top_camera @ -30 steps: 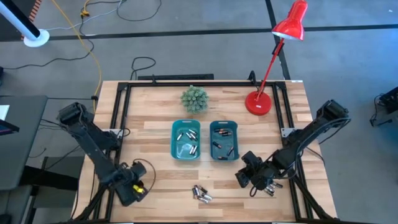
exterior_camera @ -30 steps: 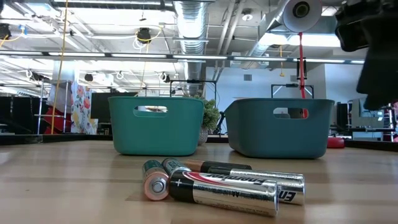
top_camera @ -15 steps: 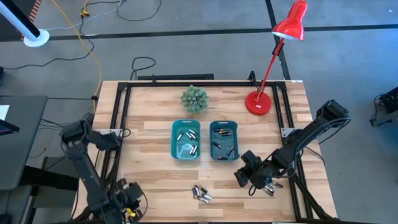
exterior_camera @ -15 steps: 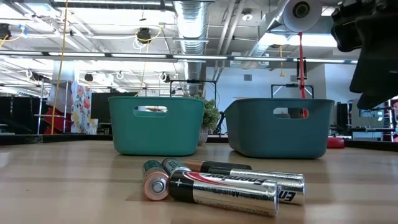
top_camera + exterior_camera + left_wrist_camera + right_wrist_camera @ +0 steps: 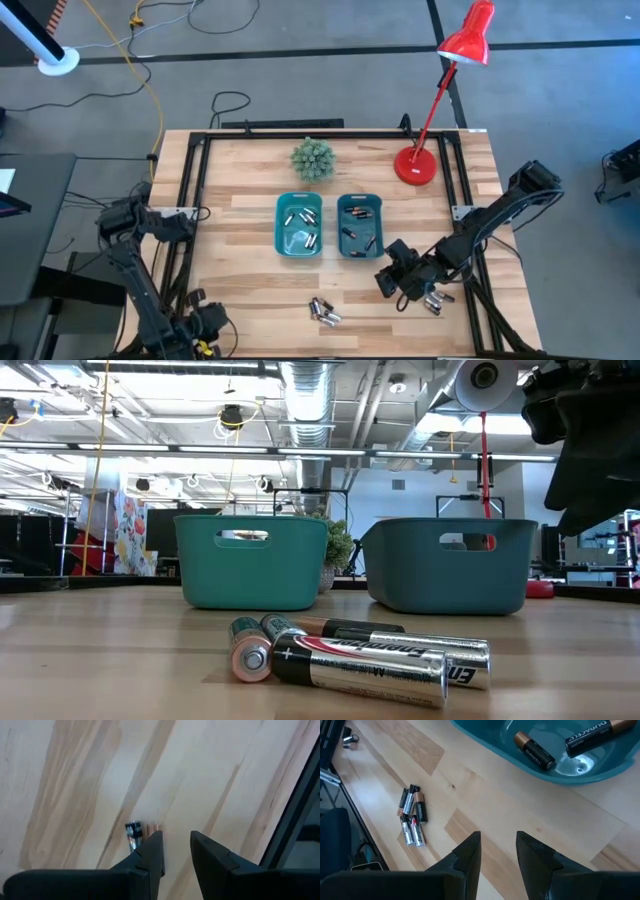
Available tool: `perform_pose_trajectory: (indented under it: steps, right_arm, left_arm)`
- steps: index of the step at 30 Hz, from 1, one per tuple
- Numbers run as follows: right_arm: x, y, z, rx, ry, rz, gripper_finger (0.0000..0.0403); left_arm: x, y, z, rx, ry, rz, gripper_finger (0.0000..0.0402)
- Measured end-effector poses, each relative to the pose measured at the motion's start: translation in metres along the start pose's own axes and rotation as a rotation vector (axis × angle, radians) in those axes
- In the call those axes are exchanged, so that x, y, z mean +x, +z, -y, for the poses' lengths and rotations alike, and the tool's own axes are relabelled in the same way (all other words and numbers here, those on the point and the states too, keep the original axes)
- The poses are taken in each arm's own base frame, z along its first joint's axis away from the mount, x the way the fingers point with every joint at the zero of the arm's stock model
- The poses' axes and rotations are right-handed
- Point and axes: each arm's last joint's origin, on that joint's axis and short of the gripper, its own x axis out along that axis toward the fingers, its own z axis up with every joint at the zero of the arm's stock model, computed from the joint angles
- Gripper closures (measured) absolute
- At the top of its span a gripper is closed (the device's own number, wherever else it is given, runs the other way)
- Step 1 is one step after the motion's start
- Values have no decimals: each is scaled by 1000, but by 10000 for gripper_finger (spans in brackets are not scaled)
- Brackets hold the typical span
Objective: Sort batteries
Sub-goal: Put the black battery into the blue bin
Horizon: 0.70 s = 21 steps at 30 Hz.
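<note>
Our right hand [image 5: 395,283] hovers w/ fingers parted, empty, just beside the right bin [image 5: 360,226]. Left hand [image 5: 205,330], at the worktop's [image 5: 250,280] near-left corner, is slightly parted, gripping nothing. Loose batteries [image 5: 324,312] lie btwn them; others sit in both bins.

Pale wooden table [image 5: 250,215] with smooth matt grain, glossy teal plastic bins [image 5: 251,560], shiny metal-cased batteries [image 5: 360,660], glossy red lamp [image 5: 440,90], matt dark fingers [image 5: 467,852]
</note>
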Motion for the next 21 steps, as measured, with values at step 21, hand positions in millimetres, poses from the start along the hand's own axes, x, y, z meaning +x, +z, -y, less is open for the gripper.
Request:
perform_pose_trajectory:
  steps: [21]
  right_arm:
    - [0,0,1,-74,-6,0,262]
  left_arm:
    - [-3,-24,4,148,-82,39,305]
